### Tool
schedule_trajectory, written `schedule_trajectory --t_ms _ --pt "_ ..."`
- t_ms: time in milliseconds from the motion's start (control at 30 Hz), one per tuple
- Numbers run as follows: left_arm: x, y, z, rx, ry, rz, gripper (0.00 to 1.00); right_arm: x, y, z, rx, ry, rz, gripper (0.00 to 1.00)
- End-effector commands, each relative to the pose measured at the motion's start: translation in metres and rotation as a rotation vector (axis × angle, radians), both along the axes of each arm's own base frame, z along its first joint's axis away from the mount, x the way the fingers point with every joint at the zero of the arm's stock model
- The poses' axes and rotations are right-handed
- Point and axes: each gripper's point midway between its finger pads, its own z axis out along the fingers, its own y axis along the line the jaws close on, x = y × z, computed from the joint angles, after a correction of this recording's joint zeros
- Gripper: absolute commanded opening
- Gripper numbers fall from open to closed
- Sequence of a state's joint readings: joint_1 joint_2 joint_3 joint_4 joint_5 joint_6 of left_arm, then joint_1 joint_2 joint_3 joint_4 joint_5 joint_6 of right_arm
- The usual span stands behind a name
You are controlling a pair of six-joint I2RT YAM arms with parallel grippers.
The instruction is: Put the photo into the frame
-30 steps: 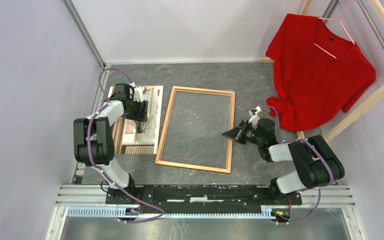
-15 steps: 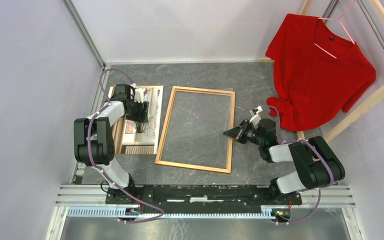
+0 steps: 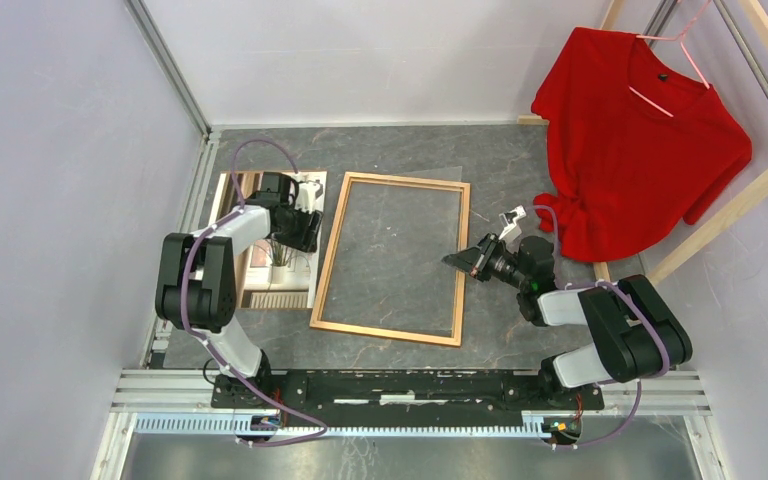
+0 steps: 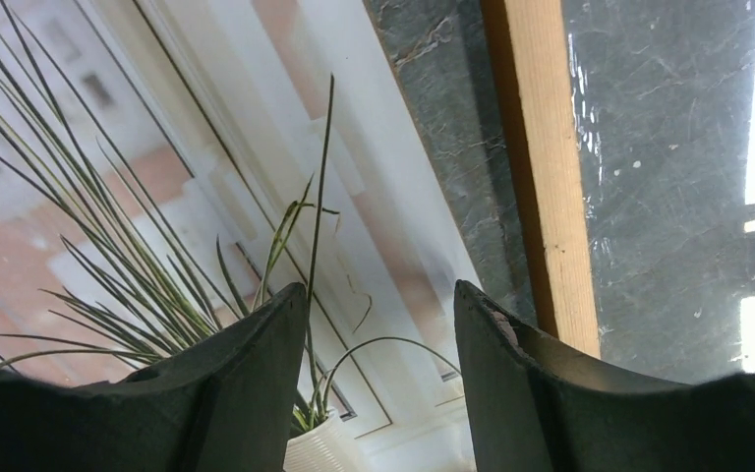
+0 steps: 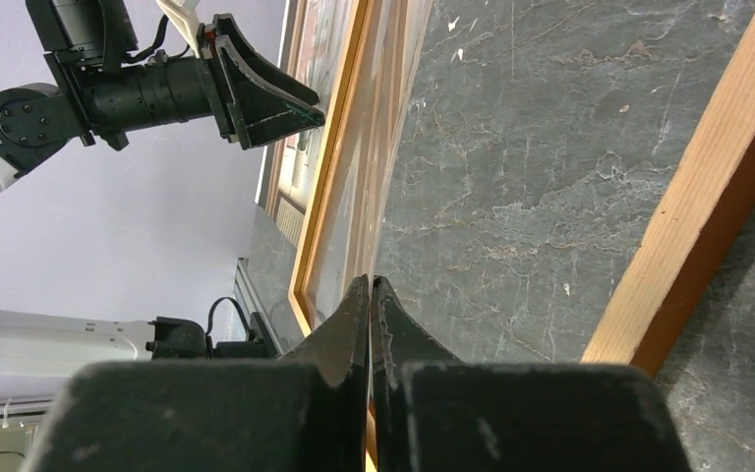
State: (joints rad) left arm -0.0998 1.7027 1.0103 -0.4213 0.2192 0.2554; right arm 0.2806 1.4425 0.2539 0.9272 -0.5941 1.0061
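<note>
The left gripper (image 3: 302,218), jaws parted and empty, has shifted across the photo (image 3: 292,278) toward the frame (image 3: 385,332), likely preparing an edge grasp.

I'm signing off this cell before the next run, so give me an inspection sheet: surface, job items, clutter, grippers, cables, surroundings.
Surface: dark marbled table, scratched.
Job's things: photo face up, left of the frame; frame flat mid-table, no photo in it.
Clutter: red shirt on a pink hanger, hung from a pale wooden rack, far right.
Grippers: left gripper open over the photo, holding nothing; right gripper shut on a clear sheet's edge, tip by the frame's right rail.
Cables: purple cables along both arms.
Surroundings: pale walls on three sides; metal rail under the arm bases.
</note>
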Motion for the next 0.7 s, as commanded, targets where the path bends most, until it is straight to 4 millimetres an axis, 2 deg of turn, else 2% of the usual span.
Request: schedule_trajectory --t_ms 0,200,367,667 --pt "0.004 -0.005 -0.006 0.026 -0.019 -0.028 0.63 0.009 0.004 0.024 0.043 -0.095 0.002 0.0" --pt "-0.001 -0.012 -0.012 0.038 -0.01 -0.053 0.63 0.008 0.005 0.015 0.061 -0.062 0.0 0.0" --pt "-0.006 -0.017 -0.018 0.047 0.003 -0.071 0.63 0.005 0.008 0.022 0.099 -0.073 0.016 0.0" --pt "-0.008 -0.023 -0.02 0.045 0.007 -0.084 0.63 -0.004 0.017 0.058 0.317 -0.063 0.052 0.0"
